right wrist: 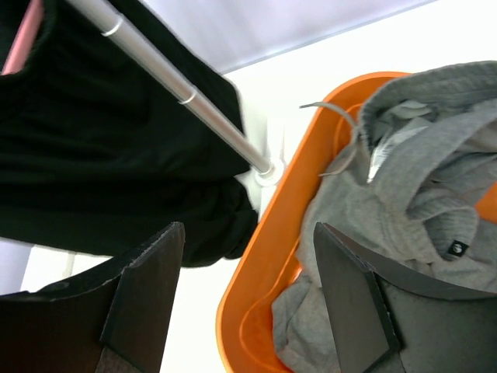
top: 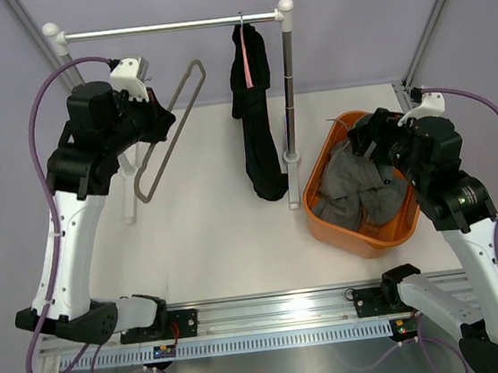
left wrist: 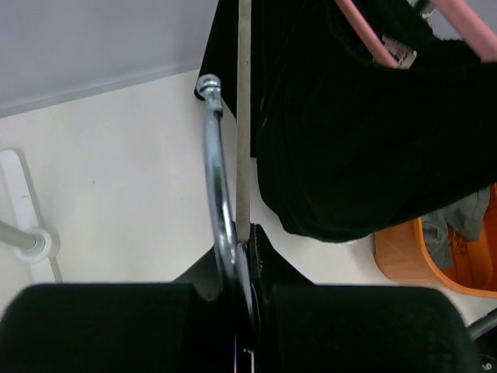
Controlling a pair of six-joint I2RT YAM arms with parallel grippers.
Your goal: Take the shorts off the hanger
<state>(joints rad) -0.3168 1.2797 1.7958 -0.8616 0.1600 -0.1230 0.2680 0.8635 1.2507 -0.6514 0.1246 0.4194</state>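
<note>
Matt grey-beige hanger with glossy metal hook [left wrist: 211, 155], matt grey cloth shorts [top: 358, 194], smooth orange plastic basket [right wrist: 279, 233]

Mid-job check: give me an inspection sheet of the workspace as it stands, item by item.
Surface: white table, with the rack standing on it.
Job's things: bare gray-beige hanger off the rail, in the left gripper; gray shorts heaped in the orange basket.
Clutter: black garment hanging on a pink hanger from the rail.
Grippers: left gripper shut on the gray-beige hanger; right gripper open and empty, over the basket.
Cables: purple cables loop from both wrists, apart from the rack.
Surroundings: gray walls and metal frame posts; nothing else seen.
</note>
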